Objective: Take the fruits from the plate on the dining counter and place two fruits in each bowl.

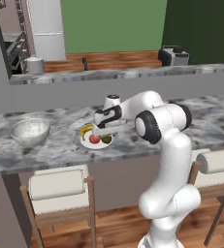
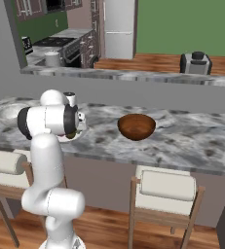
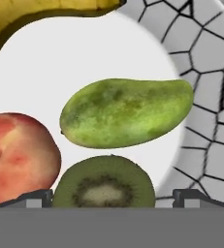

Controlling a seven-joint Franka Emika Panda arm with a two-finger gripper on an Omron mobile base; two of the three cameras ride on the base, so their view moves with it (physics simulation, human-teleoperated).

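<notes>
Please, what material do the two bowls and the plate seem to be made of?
The pale bowl looks like glazed ceramic or stoneware: grey-white, faintly speckled, dull sheen. The dark bowl looks like polished wood: warm brown with a soft highlight inside, though brown-glazed ceramic is possible. The plate looks like glazed ceramic: smooth white centre, and a rim with dark crackle lines.

In the hand view, the banana [image 3: 45, 14] and red fruit [image 3: 16, 155] run past the picture's edges; the claw [image 1: 102, 131] partly covers the plate [image 1: 79, 138] from the left base.
</notes>
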